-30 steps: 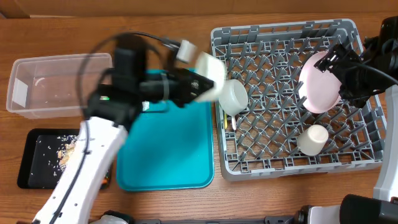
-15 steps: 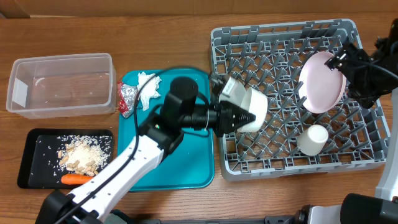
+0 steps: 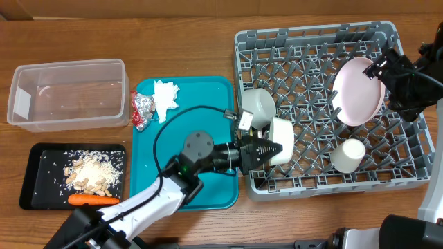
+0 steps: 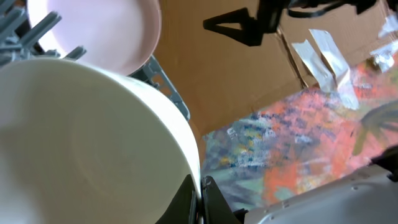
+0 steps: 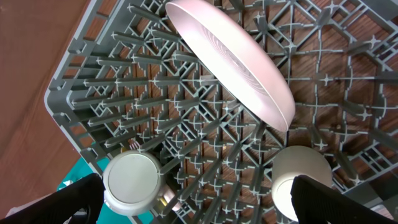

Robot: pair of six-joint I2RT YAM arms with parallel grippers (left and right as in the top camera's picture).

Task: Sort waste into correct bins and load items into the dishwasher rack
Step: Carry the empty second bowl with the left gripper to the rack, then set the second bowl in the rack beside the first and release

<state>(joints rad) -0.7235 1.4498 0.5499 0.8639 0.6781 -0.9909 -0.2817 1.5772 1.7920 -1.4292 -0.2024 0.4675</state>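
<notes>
Progress check: judged past the halfway mark, with both loading and sorting unfinished.

Loaded in the dishwasher rack (image 3: 311, 185):
- pink plate (image 3: 358, 90), on edge among the pegs at the right side.
- white cup (image 3: 348, 155), below the plate in the overhead view, apart from it.
- second bowl (image 3: 257, 105), just inside the left wall.
- fork and another utensil, by the second bowl.

In hand: pale bowl (image 3: 282, 131), over the rack's left rows and just beside the second bowl. Left gripper (image 3: 266, 149) reaching across the teal serving tray (image 3: 208, 194), jaws clenched on the bowl's rim, as confirmed in the left wrist view. Cannot tell whether the bowl is already seated on the pegs.

Right gripper (image 5: 199, 202): jaws released wide, grasping nothing, hovering over the rack near the plate's right edge.

Waste sorted: food crumbs (image 3: 90, 173) and carrot (image 3: 86, 200), both in the black tray (image 3: 31, 187).

Waste not yet sorted: crumpled napkin (image 3: 165, 97) on the teal tray, foil wrapper (image 3: 142, 111) at that tray's left rim. No waste visible in the clear tub (image 3: 69, 68) on the bench.

Remaining, as judged:
- seat and release the held bowl.
- move napkin and wrapper to a bin, presumably the tub.
</notes>
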